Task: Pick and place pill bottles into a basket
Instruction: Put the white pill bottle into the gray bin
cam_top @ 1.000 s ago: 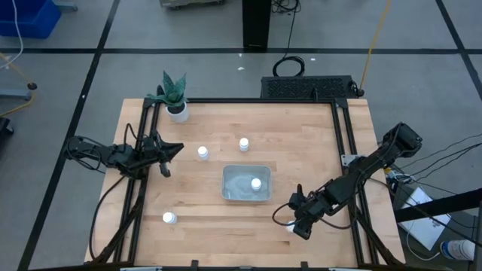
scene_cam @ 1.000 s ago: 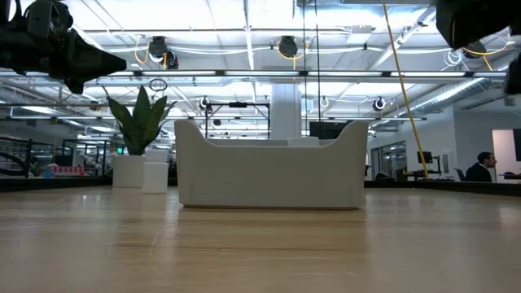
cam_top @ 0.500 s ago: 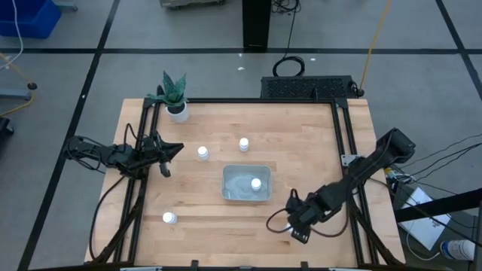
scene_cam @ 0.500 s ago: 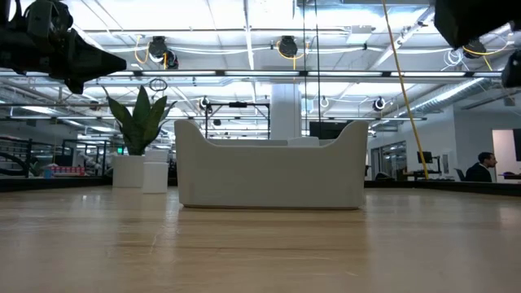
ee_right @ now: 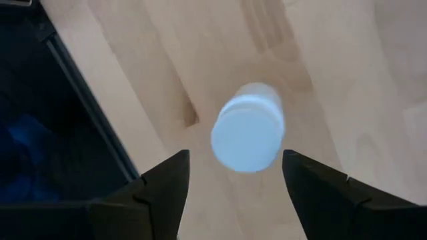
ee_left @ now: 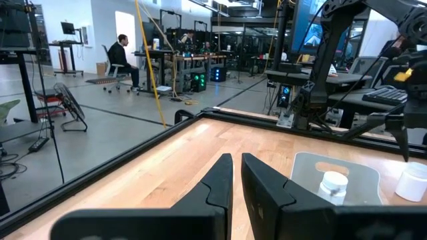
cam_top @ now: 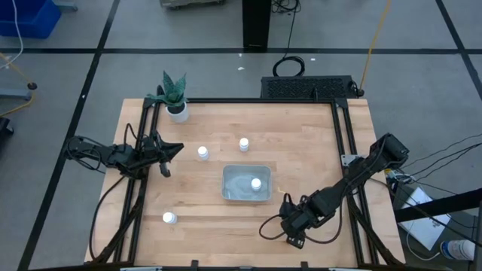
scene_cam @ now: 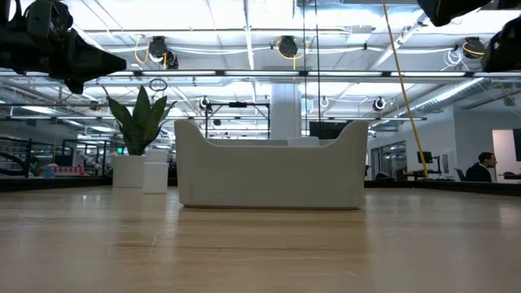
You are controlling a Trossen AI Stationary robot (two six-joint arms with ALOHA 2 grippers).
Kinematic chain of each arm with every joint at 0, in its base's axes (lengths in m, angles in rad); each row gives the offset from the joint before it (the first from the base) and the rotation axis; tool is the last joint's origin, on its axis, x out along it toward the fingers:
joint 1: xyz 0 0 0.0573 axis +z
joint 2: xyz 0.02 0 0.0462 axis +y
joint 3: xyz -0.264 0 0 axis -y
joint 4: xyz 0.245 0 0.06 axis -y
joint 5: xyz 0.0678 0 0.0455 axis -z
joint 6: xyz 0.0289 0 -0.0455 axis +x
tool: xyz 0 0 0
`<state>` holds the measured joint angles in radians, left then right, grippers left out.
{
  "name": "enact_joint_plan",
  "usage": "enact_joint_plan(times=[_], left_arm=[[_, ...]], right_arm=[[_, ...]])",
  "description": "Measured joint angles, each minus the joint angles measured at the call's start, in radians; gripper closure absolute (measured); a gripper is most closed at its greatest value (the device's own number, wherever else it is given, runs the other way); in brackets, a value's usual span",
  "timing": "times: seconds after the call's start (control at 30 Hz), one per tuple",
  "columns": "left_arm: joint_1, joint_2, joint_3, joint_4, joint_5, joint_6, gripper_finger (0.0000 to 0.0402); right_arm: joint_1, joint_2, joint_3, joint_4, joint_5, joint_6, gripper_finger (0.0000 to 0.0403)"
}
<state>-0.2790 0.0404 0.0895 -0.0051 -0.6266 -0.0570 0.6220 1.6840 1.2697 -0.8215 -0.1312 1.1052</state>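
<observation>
1. Over the last second the right gripper has slid along the pale wooden bench toward the near edge, right of the shallow grey translucent basket.
2. Its jaws stand released above a small white capped pill bottle, seen from above, not yet gripped.
3. 1 bottle sits in the basket; 4 remain out: 2 beyond it, 1 left of it, 1 under the right gripper.
4. The left gripper waits left of the basket, jaws clenched.
</observation>
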Motion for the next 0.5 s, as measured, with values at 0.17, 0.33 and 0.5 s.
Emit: enact_joint_plan(times=[0.17,0.33,0.5], left_arm=[[0.0,0.0,0.0,0.0,0.0,0.0,0.0364],[0.0,0.0,0.0,0.0,0.0,0.0,0.0364],[0.0,0.0,0.0,0.0,0.0,0.0,0.0364]], right_arm=[[-0.013,0.0,0.0,0.0,0.02,-0.024,0.0172],[-0.018,0.0,0.0,-0.019,0.026,-0.034,0.0172],[-0.019,0.003,-0.009,-0.016,0.026,-0.043,0.0172]])
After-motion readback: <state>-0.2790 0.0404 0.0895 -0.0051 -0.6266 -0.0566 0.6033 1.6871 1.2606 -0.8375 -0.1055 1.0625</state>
